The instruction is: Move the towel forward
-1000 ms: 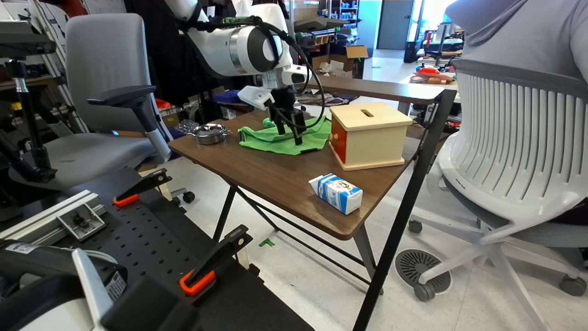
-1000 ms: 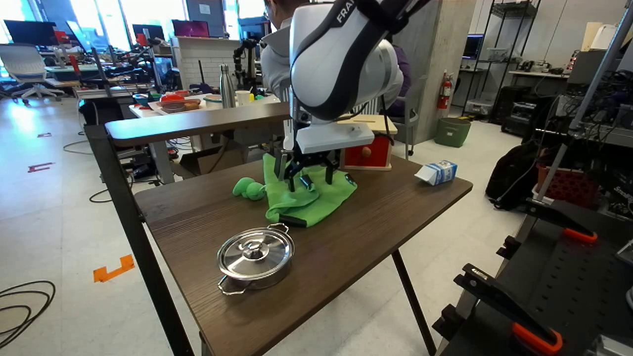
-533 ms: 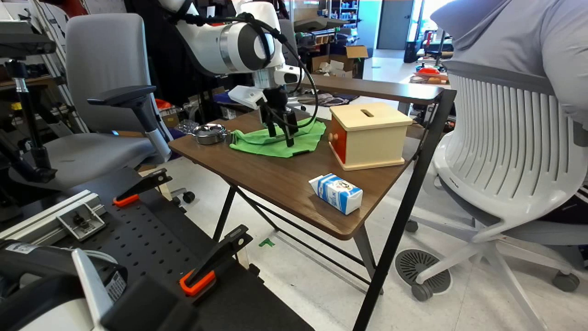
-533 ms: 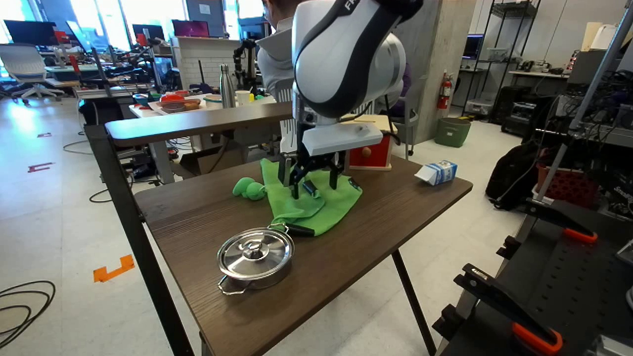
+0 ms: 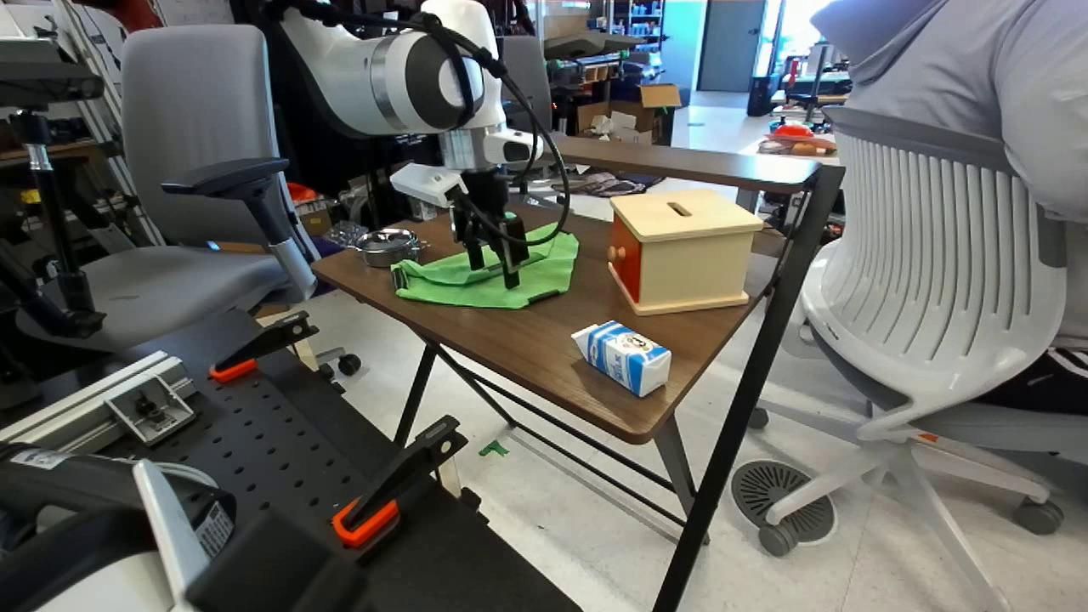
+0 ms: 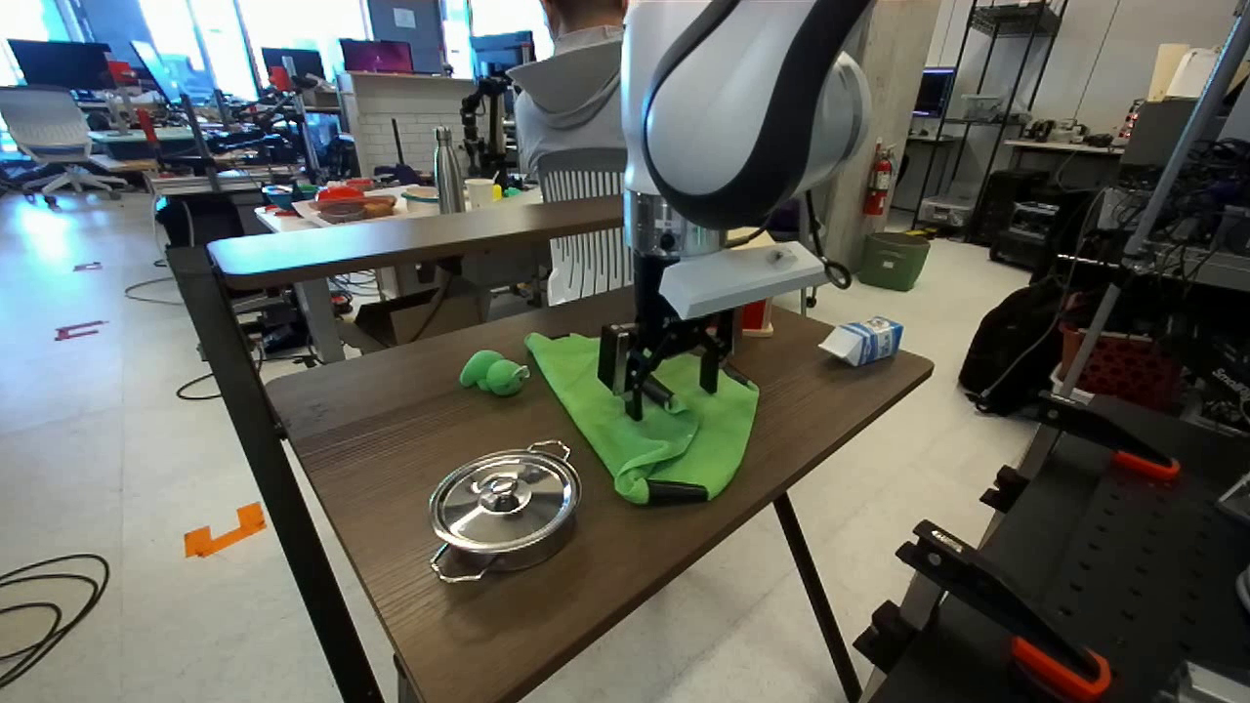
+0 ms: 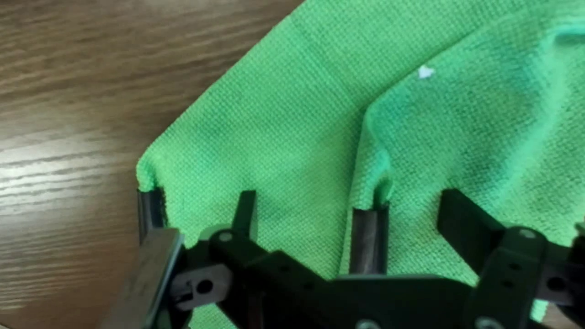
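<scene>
Between the wide-spread fingers of the black two-fingered claw (image 6: 671,393) sits a glossy dark band (image 7: 369,240) on a folded flap of the lime-green cloth towel (image 6: 664,441), with cloth showing to either side of it. The tips are down at the towel; whether they press on it, I can't make out. The towel lies under and around the claw on a brown wood-grain table (image 6: 391,430). A strip of bare wood runs between it and the table's long edge, and more bare wood parts the claw from the pale wooden box with a red front (image 5: 693,259) and the blue-and-white milk carton (image 5: 627,357). On the claw's opposite side, near the towel but apart, stands a shiny lidded metal pot (image 6: 503,513). The white-and-black robot arm (image 6: 742,127) bends in from above, wrist upright, claw pointing straight down.
</scene>
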Robot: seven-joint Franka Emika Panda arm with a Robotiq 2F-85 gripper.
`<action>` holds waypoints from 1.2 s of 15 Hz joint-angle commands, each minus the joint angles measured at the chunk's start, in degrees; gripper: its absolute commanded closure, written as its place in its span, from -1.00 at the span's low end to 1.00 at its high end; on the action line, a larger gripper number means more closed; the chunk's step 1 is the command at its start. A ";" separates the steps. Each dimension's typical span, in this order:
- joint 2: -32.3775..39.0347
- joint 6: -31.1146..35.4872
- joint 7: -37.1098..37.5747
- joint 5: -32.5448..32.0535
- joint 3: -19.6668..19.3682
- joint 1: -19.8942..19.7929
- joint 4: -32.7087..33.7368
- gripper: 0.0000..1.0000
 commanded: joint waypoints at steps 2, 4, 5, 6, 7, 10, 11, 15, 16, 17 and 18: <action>-3.78 2.26 -4.54 0.78 0.92 -1.46 -8.23 -1.00; -4.84 3.17 -6.13 0.56 1.19 -1.67 -11.10 -1.00; -5.54 3.98 -6.99 0.48 1.36 -1.72 -12.61 -1.00; -6.21 4.41 -7.93 0.51 1.63 -1.86 -14.04 -1.00; -7.04 4.95 -8.63 0.41 1.75 -1.78 -15.62 -1.00; -9.17 6.46 -9.43 -0.28 1.24 -1.16 -19.61 -1.00; -9.43 6.42 -9.72 -0.11 1.24 -1.44 -20.09 -1.00; -8.19 7.48 -10.16 -0.04 -0.06 -2.59 -18.82 -1.00; -7.73 7.15 -10.67 0.37 0.14 -3.44 -18.18 -1.00; -6.93 8.08 -10.32 -0.18 -0.77 -3.47 -17.44 -1.00; -6.48 7.65 -10.85 0.20 -0.63 -4.47 -16.60 -1.00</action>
